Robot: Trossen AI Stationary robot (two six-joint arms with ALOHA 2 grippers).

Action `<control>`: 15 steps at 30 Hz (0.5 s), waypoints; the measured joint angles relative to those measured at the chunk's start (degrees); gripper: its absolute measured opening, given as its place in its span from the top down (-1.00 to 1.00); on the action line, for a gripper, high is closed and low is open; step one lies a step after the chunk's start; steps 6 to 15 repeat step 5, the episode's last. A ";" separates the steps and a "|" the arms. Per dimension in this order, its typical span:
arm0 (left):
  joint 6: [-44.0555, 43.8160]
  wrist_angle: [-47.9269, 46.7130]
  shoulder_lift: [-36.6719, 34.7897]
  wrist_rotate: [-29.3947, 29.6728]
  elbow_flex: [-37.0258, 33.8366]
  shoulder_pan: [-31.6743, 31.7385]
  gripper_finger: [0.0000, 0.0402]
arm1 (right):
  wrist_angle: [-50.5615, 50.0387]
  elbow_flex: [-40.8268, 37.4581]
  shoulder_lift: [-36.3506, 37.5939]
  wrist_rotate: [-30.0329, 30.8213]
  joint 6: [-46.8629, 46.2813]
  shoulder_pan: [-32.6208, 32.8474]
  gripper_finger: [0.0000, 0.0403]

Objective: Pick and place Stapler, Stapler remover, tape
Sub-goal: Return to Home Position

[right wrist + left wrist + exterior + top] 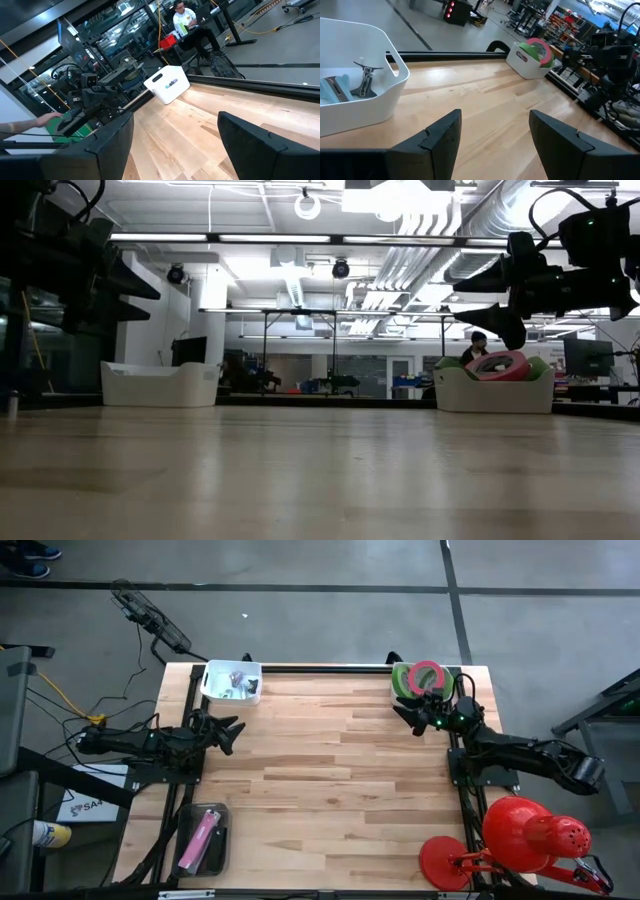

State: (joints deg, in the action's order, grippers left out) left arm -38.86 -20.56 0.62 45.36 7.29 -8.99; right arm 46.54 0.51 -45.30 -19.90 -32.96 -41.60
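The wooden surface (320, 770) lies bare across its middle, with everything gathered at its edges. The left arm reaches in low from the left side, and the left gripper (236, 736) hangs over the left edge of the surface with its fingers (445, 135) partly open and nothing between them. The right arm comes in from the right, its right gripper (410, 718) raised above the far right corner, fingers (112, 137) likewise partly open and holding nothing. A red lamp (520, 835) stands on the near right corner. A black bin (182, 840) sits at the near left corner, and the pink stapler (204, 831) lies lengthwise inside it; a darker shape beside it cannot be made out. The left white bin (365, 107) stands at the far left corner, just ahead of the left gripper, and holds the staple removers (366, 80), one of bare metal, the others pale blue. The right white bin (522, 62) stands at the far right corner, beside the right gripper, with the tape rolls (540, 48), pink over green, resting inside and rising above its rim.
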 joint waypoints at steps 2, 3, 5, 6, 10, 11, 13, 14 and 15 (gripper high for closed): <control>-0.01 0.02 0.00 0.00 0.00 0.00 -0.14 | 0.00 -0.01 0.00 0.00 -0.01 0.00 -0.39; -0.01 0.02 0.00 0.00 0.00 0.00 -0.14 | 0.00 -0.02 0.00 0.00 -0.01 0.00 -0.39; -0.01 0.02 0.00 0.00 0.00 0.00 -0.14 | 0.00 -0.02 0.00 0.00 -0.01 0.00 -0.39; -0.01 0.02 0.00 0.00 0.00 0.00 -0.14 | 0.00 -0.02 0.00 0.00 -0.01 0.00 -0.39; -0.01 0.02 0.00 0.00 0.00 0.00 -0.14 | 0.00 -0.02 0.00 0.00 -0.01 0.00 -0.39; -0.01 0.02 0.00 0.00 0.00 0.00 -0.14 | 0.00 -0.02 0.00 0.00 -0.01 0.00 -0.39; -0.01 0.02 0.00 0.00 0.00 0.00 -0.14 | 0.00 -0.02 0.00 0.00 -0.01 0.00 -0.39; -0.01 0.02 0.00 0.00 0.00 0.00 -0.14 | 0.00 -0.02 0.00 0.00 -0.01 0.00 -0.39; -0.01 0.02 0.00 0.00 0.00 0.00 -0.14 | 0.00 -0.02 0.00 0.00 -0.01 0.00 -0.39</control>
